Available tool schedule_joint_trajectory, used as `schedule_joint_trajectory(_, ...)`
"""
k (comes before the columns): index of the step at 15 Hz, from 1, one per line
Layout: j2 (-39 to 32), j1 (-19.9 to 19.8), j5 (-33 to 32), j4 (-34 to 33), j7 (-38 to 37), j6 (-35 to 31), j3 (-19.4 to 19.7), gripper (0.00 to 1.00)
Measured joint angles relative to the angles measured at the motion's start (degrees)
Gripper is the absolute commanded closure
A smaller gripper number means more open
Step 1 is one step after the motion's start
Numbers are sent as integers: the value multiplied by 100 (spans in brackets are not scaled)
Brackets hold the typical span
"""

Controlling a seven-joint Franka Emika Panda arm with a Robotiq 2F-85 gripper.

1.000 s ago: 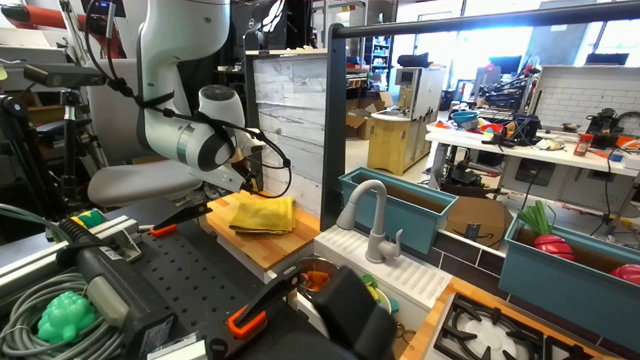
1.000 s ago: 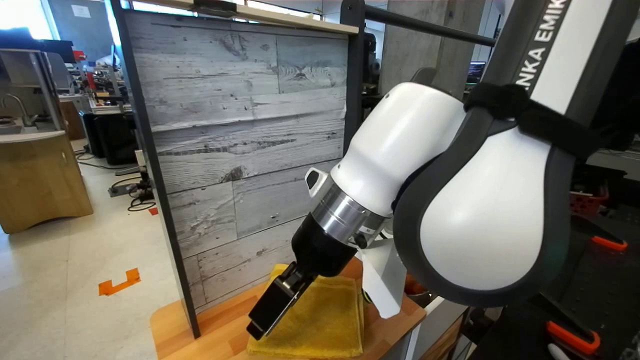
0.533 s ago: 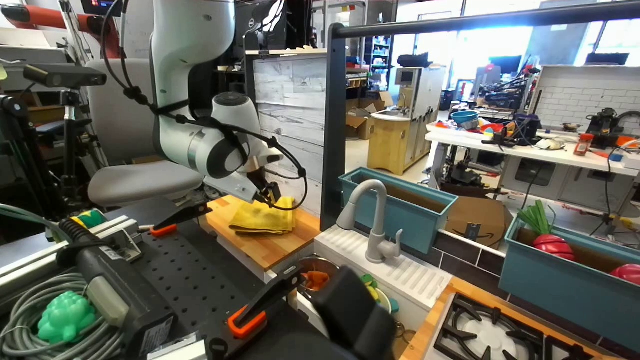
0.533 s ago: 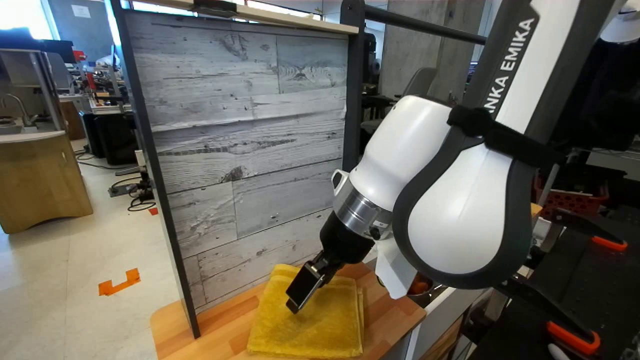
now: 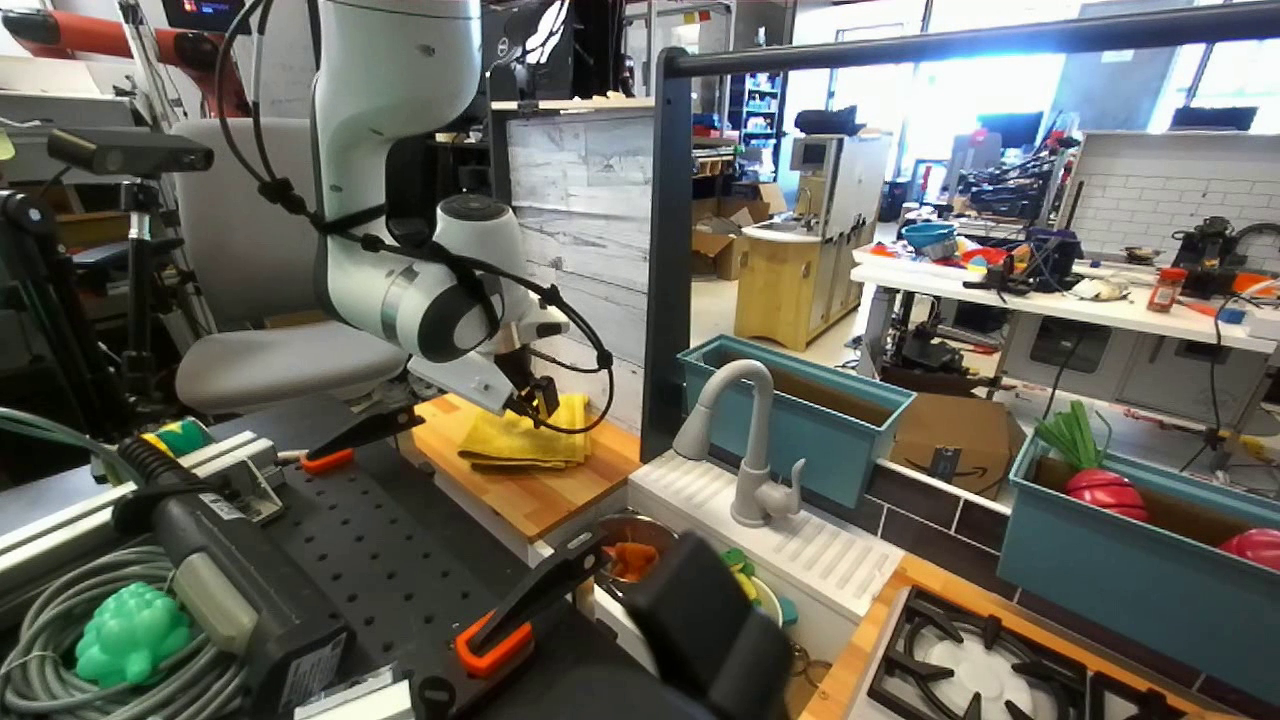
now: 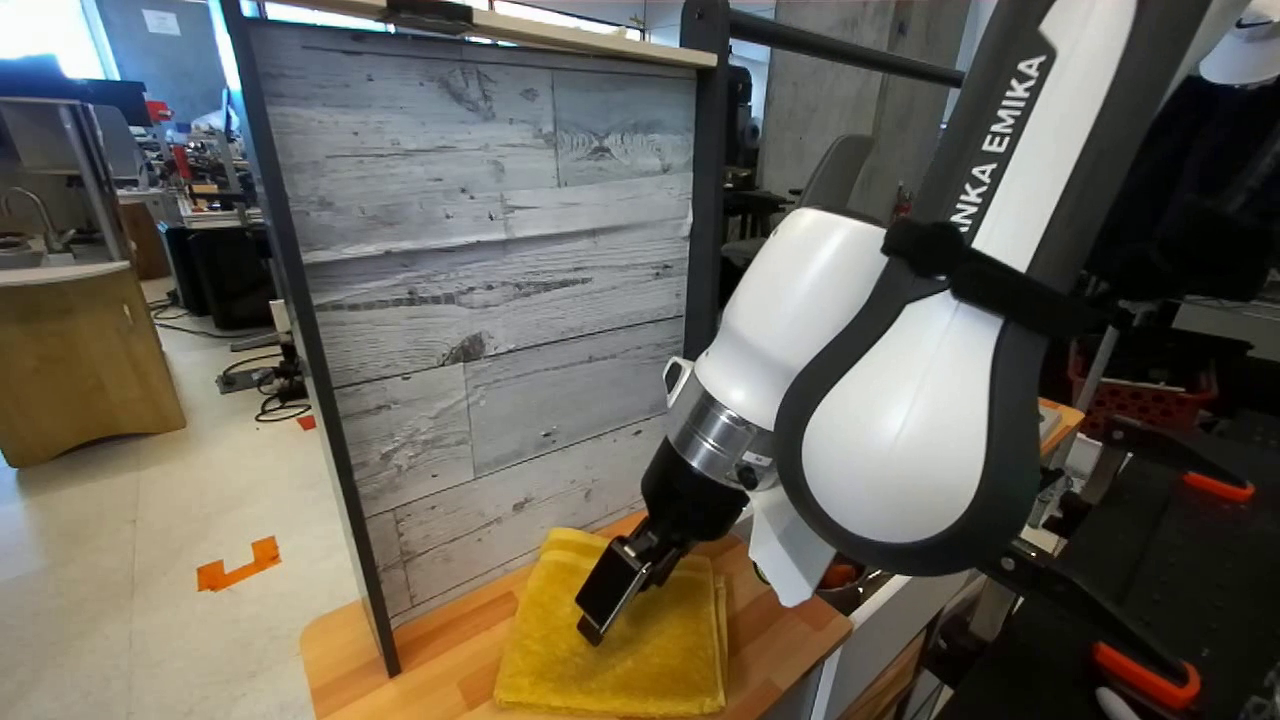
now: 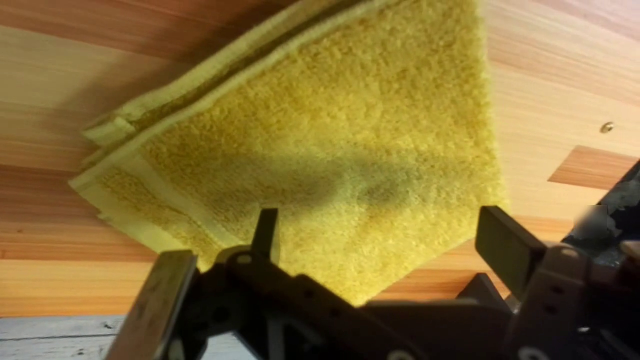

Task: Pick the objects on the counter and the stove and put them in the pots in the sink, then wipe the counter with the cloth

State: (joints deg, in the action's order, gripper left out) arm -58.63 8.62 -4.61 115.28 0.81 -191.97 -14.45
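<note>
The folded yellow cloth (image 7: 375,115) lies flat on the wooden counter (image 7: 550,100), also seen as cloth (image 6: 650,680) in an exterior view. My gripper (image 7: 377,210) hangs tilted just above it with its jaws wide apart. Nothing is between the fingers, and a shadow falls across the fabric. Contact with the cloth does not show. In the sink (image 5: 840,550) area, a metal pot (image 5: 660,530) holds orange objects (image 5: 632,562). Green and yellow objects (image 5: 740,568) lie in a white pot (image 5: 768,600), partly hidden by a dark blurred part. The stove (image 5: 985,675) shows only in part.
A grey-white plank wall (image 6: 500,300) rises right behind the counter. A grey faucet (image 5: 757,450) stands at the sink's ledge. Teal bins (image 5: 850,450) line the back. Black clamps with orange grips (image 5: 495,645) sit on the perforated metal table (image 5: 400,540).
The arm has swung away from the plank wall's outer end to over the middle of the cloth, then dropped slightly. The jaws remain apart, and the cloth has not moved.
</note>
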Motion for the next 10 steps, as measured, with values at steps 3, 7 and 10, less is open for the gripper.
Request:
schedule_joint_trajectory(3,-91,148,212,-282,-133,372,181,0)
schedule_joint_trajectory(7,-439,143,282,-796,-214,816,351,0)
schedule_joint_trajectory(10,-664,147,285,-1088,-275,1036,396,0)
